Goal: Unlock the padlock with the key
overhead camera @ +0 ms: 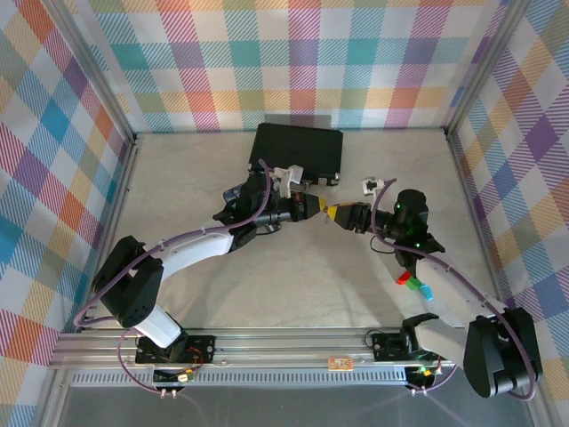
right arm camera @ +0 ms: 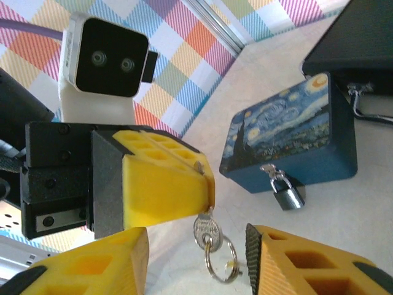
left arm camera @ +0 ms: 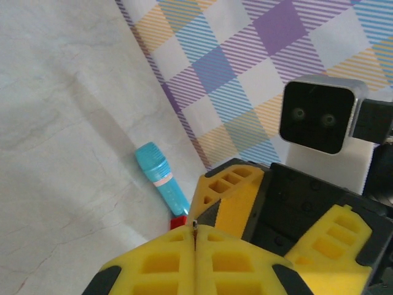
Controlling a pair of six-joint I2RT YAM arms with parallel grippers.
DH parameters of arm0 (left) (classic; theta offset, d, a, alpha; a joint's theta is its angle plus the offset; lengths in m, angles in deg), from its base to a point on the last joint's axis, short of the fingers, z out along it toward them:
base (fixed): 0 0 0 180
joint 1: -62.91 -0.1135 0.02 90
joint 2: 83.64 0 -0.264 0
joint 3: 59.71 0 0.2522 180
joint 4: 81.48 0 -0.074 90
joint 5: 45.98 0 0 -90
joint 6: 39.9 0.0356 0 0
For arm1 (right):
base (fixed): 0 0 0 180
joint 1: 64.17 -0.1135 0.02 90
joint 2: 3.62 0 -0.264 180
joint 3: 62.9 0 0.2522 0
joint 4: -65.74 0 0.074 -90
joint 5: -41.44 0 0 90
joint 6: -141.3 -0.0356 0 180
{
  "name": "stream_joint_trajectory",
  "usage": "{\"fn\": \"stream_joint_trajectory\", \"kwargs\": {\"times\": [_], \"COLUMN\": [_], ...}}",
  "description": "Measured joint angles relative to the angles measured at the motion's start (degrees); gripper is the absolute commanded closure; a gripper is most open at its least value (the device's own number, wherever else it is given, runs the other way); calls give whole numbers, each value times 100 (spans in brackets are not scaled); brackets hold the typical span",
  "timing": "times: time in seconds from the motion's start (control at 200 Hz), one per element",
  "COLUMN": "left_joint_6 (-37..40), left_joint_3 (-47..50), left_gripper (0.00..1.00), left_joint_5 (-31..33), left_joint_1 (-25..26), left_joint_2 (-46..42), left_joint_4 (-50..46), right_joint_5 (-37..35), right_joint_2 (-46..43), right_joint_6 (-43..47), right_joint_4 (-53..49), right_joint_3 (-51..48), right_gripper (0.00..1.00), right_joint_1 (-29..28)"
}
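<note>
Yellow fingers of the right gripper [right arm camera: 196, 258] stand parted on either side of the key [right arm camera: 206, 228], gripping nothing. The left gripper [right arm camera: 204, 183] is clamped on the key's blade, with its head and ring dangling. At about 2 o'clock from the key, the padlock [right arm camera: 287, 194] hangs on the blue box [right arm camera: 288, 135], apparently locked. Inserting and turning the key are left to do.

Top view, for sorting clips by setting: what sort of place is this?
Probably a robot test booth: plaid walls all round, a beige floor, and two robot arms bolted to a metal rail.
</note>
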Motion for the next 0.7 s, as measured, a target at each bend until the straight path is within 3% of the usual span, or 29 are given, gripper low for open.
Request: {"fn": "stream_joint_trajectory", "kwargs": {"times": [0.3,0.7], "left_joint_6": [-184,-560], "left_joint_3": [72,293], "left_gripper": [100,100], "left_joint_5": [26,26], "left_joint_1": [0,11], "left_joint_2": [0,-2], "left_joint_4": [404,1060], "right_joint_5": [457,614], "right_joint_2": [431,710], "right_joint_6": [-592,-1287], "right_joint_4": [1233,2315], "right_joint_3": [-208,-376], "right_gripper": [61,79], "right_joint_1": [35,37]}}
